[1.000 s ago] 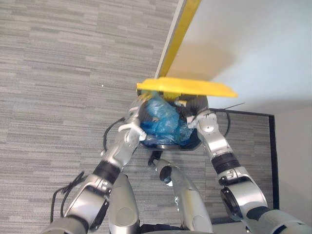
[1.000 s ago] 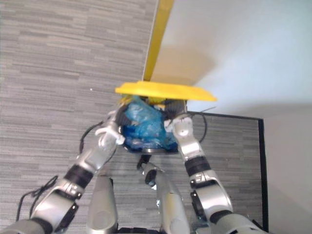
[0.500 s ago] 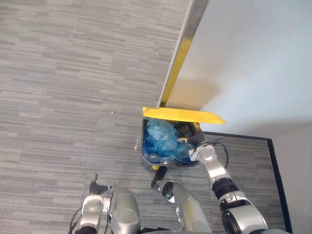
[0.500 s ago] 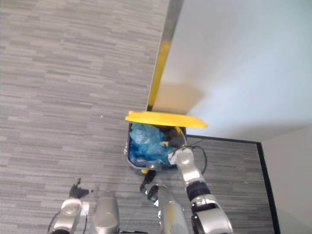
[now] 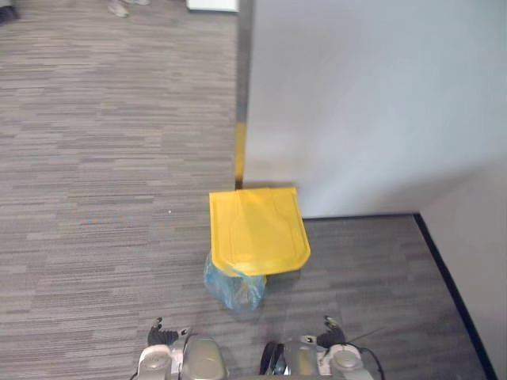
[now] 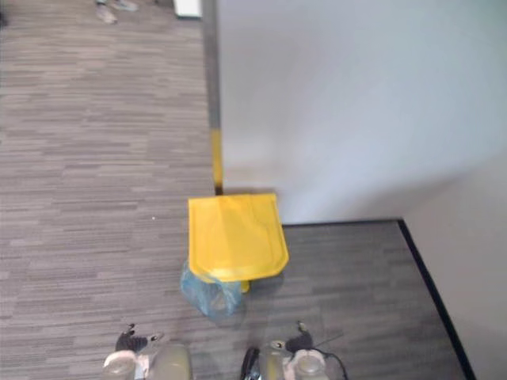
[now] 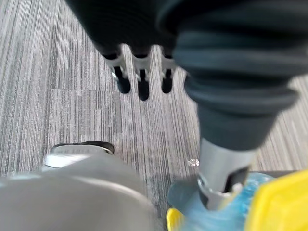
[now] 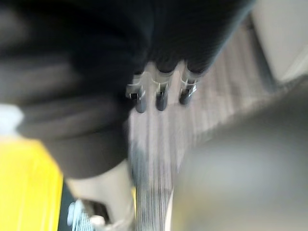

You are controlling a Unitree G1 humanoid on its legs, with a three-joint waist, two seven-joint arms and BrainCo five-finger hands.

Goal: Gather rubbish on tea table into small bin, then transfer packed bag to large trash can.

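Trash can on grey carpet beside wall

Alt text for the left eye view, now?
A yellow-lidded trash can stands on grey carpet beside a white wall, lid down. A blue bag bulges out under the lid's near edge.

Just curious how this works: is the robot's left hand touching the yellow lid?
Apart. The left eye view shows bare carpet between the left hand and the yellow lid.

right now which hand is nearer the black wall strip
Right: the right hand is toward the black strip from the bin; the left hand is on the bin's other side.
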